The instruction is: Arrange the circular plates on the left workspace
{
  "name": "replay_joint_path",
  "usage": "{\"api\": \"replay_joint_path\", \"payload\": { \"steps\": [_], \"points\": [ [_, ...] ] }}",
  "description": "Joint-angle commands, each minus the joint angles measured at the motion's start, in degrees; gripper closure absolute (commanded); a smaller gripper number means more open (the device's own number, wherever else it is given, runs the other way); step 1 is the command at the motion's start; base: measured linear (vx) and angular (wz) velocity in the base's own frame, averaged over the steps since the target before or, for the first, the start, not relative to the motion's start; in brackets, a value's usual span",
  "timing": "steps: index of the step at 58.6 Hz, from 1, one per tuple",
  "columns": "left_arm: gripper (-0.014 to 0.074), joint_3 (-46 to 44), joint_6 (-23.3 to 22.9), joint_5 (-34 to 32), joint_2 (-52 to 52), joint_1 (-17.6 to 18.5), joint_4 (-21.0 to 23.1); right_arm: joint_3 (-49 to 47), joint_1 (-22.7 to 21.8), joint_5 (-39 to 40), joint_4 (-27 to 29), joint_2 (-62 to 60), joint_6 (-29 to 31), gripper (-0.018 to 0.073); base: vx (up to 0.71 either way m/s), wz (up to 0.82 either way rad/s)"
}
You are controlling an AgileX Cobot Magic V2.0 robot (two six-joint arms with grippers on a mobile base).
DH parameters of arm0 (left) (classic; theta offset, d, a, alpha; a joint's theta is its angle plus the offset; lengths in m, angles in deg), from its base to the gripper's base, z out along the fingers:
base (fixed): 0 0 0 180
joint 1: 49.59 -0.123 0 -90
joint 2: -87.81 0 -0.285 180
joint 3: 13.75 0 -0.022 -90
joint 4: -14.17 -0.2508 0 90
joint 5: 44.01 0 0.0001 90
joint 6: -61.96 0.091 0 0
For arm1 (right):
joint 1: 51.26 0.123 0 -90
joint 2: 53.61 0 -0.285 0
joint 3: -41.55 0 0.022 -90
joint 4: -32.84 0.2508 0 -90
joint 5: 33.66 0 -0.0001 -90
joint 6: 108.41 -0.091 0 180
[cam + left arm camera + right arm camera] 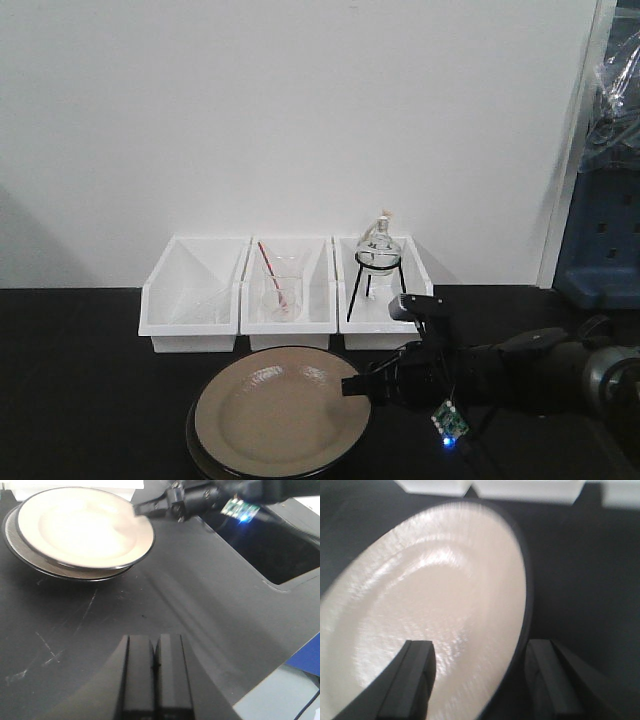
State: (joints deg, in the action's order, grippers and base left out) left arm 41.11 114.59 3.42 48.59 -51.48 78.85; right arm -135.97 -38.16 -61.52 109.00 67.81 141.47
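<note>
Right wrist view: right gripper point(477, 672) jaws apart, straddling the near-right rim of the top plate point(430, 610), one finger over the beige face, one outside. It sits stacked on the lower plate point(30, 562) on the benchtop point(210, 605). Left gripper point(152, 667) is closed, empty, well apart: right arm's pick.

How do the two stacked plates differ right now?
The top plate shows its whole beige face; the bottom plate shows only a rim crescent. The top plate sits tilted and offset; the bottom lies flat on the bench. The right gripper straddles the top plate's rim, jaws apart. Both are round, dark-edged.
</note>
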Motion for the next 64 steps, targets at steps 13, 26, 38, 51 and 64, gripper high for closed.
{"api": "replay_joint_path", "payload": {
  "steps": [13,26,38,51,64],
  "points": [
    [0.0597,-1.34,-3.50,-2.25,-0.21,0.17,1.70,-2.02,-0.39,5.00,-19.29,-14.84,-8.20,0.0247,0.00,0.00],
    [0.0597,-1.34,-18.00,-8.13,-2.06,0.17,-8.67,-2.02,-0.39,0.69,-41.78,-28.08,-28.08,0.0533,0.00,0.00],
    [0.0597,-1.34,-22.85,-9.15,-8.35,0.17,-18.03,-1.74,-0.39,-9.20,-61.06,-40.21,-45.96,0.0566,0.00,0.00],
    [0.0597,-1.34,-22.74,-13.76,-9.77,0.17,-18.99,11.91,-0.17,-0.41,-63.19,-58.45,-47.56,0.0564,0.00,0.00],
    [0.0597,-1.34,-16.35,-16.72,-7.59,0.17,-19.33,34.80,-0.17,13.01,-63.19,-80.02,-47.56,0.0564,0.00,0.00]
  ]
}}
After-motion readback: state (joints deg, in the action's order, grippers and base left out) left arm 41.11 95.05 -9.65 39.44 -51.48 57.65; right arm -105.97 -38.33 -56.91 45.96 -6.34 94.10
